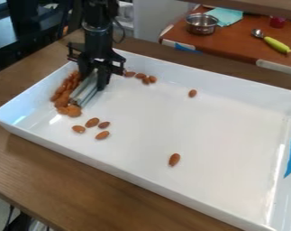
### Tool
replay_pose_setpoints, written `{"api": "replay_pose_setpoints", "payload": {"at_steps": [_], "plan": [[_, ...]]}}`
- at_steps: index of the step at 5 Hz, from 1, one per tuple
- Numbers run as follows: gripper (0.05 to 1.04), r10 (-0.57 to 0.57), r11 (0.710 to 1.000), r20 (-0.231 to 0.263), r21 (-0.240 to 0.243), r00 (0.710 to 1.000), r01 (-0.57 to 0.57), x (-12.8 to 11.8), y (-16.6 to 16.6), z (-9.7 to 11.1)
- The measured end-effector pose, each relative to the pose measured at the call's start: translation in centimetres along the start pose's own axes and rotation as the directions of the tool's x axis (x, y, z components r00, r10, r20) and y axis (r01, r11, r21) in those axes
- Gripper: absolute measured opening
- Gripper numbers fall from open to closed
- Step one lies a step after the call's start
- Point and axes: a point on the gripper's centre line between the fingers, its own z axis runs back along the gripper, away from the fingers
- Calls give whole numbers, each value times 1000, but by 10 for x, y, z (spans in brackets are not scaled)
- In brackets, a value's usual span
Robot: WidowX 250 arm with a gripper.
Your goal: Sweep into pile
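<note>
- Holds a silvery bar-shaped sweeper (85, 93) clamped in the black gripper (92, 78), slanting down beside the piled almonds (64, 93) at the tray's left end.
- Looks light and stiff; probably best gripped firmly near the upper part, to keep from twisting when pushed.
- Calls for gentle, low strokes with the nuts: hard, light, likelier to roll or skid than to crush.
- Needs gathering in: four loose almonds (92, 122) near the pile, a small cluster (141, 76) by the far wall, one lone almond (174, 159) well apart, and another (193, 93) farther back.
- Set in a glossy white tray (111, 166), likely slick, walled against strays, on a brown wooden table (27, 167).
- Beyond, on a reddish-brown table (238, 43): a steel pot (202, 24), a teal cloth (225, 16), a spoon (257, 33).
</note>
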Motion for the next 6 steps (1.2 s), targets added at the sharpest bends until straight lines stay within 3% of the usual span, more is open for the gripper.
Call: {"api": "replay_pose_setpoints", "payload": {"at_steps": [1,2,3,4,6], "plan": [[381,16,991,-76,-133,997,-26,-11,5,1],[381,103,954,-157,-265,982,-142,-17,-5,14],[381,178,920,-178,-318,968,-228,-12,-28,34],[381,174,928,-65,-322,983,-186,-14,-61,78],[381,100,969,36,-229,994,-89,-59,-155,91]]}}
